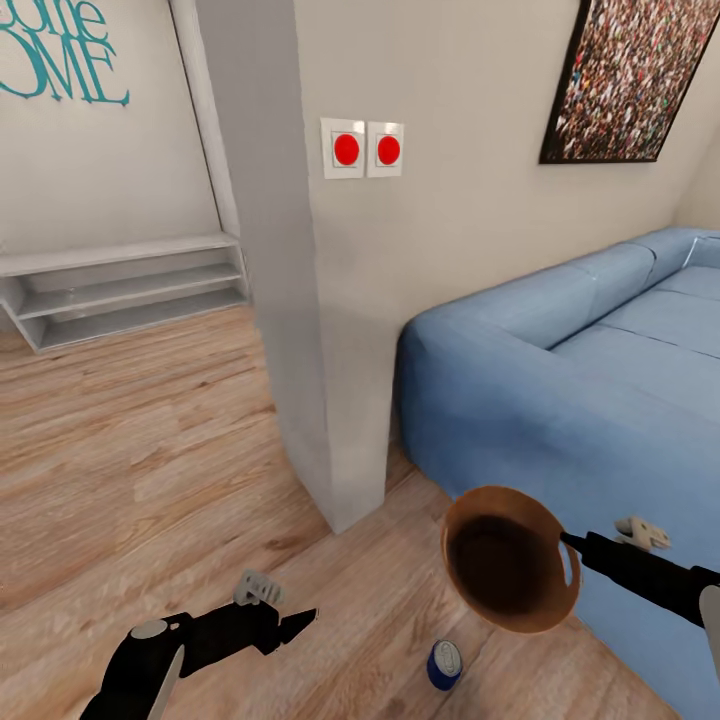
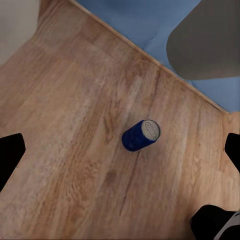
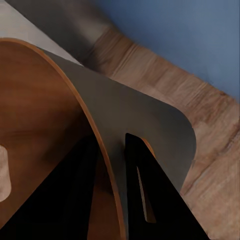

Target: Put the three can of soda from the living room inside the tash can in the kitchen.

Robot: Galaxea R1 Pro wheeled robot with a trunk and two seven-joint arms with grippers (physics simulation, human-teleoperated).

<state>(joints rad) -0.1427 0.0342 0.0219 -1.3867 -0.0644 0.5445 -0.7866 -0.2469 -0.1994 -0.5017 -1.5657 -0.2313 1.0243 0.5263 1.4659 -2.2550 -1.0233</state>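
While the right gripper clamps the bin's rim, the spread, empty left gripper hovers near the blue can beside the sofa; wall lettering is cut off.

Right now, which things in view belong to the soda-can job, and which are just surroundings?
Job:
- blue soda can, on the wood floor between the arms
- trash bin, rim clamped in the right gripper, held off the floor
- left gripper, open, above the floor near the can

Surroundings:
- blue sofa
- wall switches
- low white shelf
- framed picture
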